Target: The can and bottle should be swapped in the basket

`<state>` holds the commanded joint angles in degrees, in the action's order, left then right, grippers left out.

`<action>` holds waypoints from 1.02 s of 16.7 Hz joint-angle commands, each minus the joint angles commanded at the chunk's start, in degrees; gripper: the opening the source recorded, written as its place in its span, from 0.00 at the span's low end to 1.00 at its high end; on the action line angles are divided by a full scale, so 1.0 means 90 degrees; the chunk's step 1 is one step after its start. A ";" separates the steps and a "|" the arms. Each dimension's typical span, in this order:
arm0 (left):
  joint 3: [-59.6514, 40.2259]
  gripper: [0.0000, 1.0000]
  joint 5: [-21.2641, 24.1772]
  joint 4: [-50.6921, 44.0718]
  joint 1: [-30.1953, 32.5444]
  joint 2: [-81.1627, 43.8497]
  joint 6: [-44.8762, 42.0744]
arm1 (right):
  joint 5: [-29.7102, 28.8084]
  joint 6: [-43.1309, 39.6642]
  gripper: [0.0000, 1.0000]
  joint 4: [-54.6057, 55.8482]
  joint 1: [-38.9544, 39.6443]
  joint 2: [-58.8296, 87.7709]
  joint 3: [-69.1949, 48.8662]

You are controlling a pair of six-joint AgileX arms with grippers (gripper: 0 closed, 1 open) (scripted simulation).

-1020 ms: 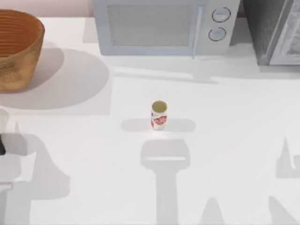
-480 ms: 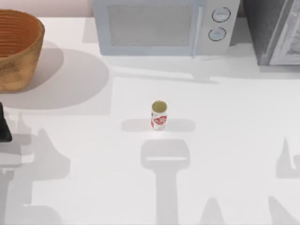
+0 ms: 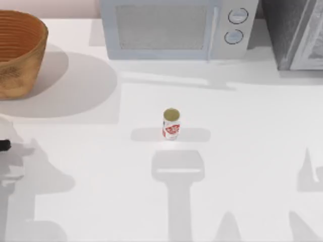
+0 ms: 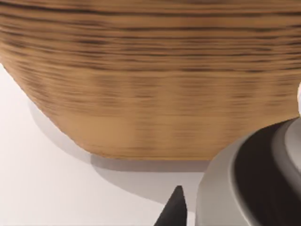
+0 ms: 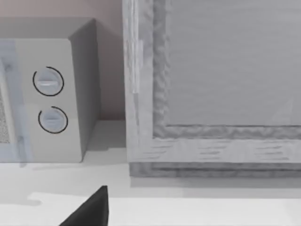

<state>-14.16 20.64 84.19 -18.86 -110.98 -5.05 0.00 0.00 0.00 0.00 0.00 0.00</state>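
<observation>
White tabletop (image 3: 252, 151) runs wide and mostly bare under the overhead camera, with a pale grey microwave oven (image 3: 174, 27) along the far edge and a grey boxy appliance (image 3: 295, 33) in the far right corner.

At about the middle stands the small upright cylindrical can (image 3: 171, 124), white-bodied with a red label and a dull gold round top; its long axis is vertical, so any grasp has to close across its sides. At the far left corner sits the large round woven wicker basket (image 3: 17, 53), orange-brown with a thick rim, well apart from the can. I can see no bottle on the tabletop, and the can is outside the basket.

At the left edge of the top view, just nearer than the basket, a small dark tip of the left gripper (image 3: 3, 145) is in sight. The left wrist view looks straight at the basket's ribbed outer wall (image 4: 150, 84) from close by, with one dark fingertip (image 4: 175, 209) at the lower edge. Whether those fingers are spread or pressed together I cannot tell. The right wrist view faces the microwave's two dials (image 5: 49, 101) and the grey appliance, again with one dark fingertip (image 5: 91, 209) in the frame, and its spread I cannot tell either.

The relation that matters: the can lies to the right of the left gripper, far across open tabletop. The left arm is close to the basket, so it seems the likelier one to carry the can there.
</observation>
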 joint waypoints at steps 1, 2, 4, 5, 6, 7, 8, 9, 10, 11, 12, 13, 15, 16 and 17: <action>0.0000 0.25 0.0000 0.0000 0.0000 0.0000 0.0000 | 0.0000 0.0000 1.00 0.0000 0.0000 0.0000 0.0000; 0.0000 0.17 0.0000 0.0000 0.0000 0.0000 0.0000 | 0.0000 0.0000 1.00 0.0000 0.0000 0.0000 0.0000; 0.0000 0.02 0.0000 0.0000 0.0000 0.0000 0.0000 | 0.0000 0.0000 1.00 0.0000 0.0000 0.0000 0.0000; 0.0000 0.00 0.0000 0.0000 0.0000 0.0000 0.0000 | 0.0000 0.0000 1.00 0.0000 0.0000 0.0000 0.0000; 0.0000 0.00 0.0000 0.0000 0.0000 0.0000 0.0000 | 0.0000 0.0000 1.00 0.0000 0.0000 0.0000 0.0000; 0.0000 0.00 0.0000 0.0000 0.0000 0.0000 0.0000 | 0.0000 0.0000 1.00 0.0000 0.0000 0.0000 0.0000; 0.0000 0.00 0.0000 0.0000 0.0000 0.0000 0.0000 | 0.0000 0.0000 1.00 0.0000 0.0000 0.0000 0.0000; 0.0000 0.00 0.0000 0.0000 0.0000 0.0000 0.0000 | 0.0000 0.0000 1.00 0.0000 0.0000 0.0000 0.0000; 0.0000 0.00 0.0000 0.0000 0.0000 0.0000 0.0000 | 0.0000 0.0000 1.00 0.0000 0.0000 0.0000 0.0000; 0.0000 0.00 0.0000 0.0000 0.0000 0.0000 0.0000 | 0.0000 0.0000 1.00 0.0000 0.0000 0.0000 0.0000; 0.0000 0.00 0.0000 0.0000 0.0000 0.0000 0.0000 | 0.0000 0.0000 1.00 0.0000 0.0000 0.0000 0.0000; 0.0008 0.00 0.0002 -0.0001 -0.0001 0.0004 -0.0006 | 0.0000 0.0000 1.00 0.0000 0.0000 0.0000 0.0000; -0.0037 0.00 0.0005 -0.0074 -0.0080 0.0083 -0.0051 | 0.0000 0.0000 1.00 0.0000 0.0000 0.0000 0.0000; -0.0107 0.00 0.0011 -0.0204 -0.0210 0.0219 -0.0122 | 0.0000 0.0000 1.00 0.0000 0.0000 0.0000 0.0000; -0.0205 0.00 0.0022 -0.0398 -0.0380 0.0411 -0.0214 | 0.0000 0.0000 1.00 0.0000 0.0000 0.0000 0.0000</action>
<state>-16.00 20.84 80.61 -22.27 -107.28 -6.98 0.00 0.00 0.00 0.00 0.00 0.00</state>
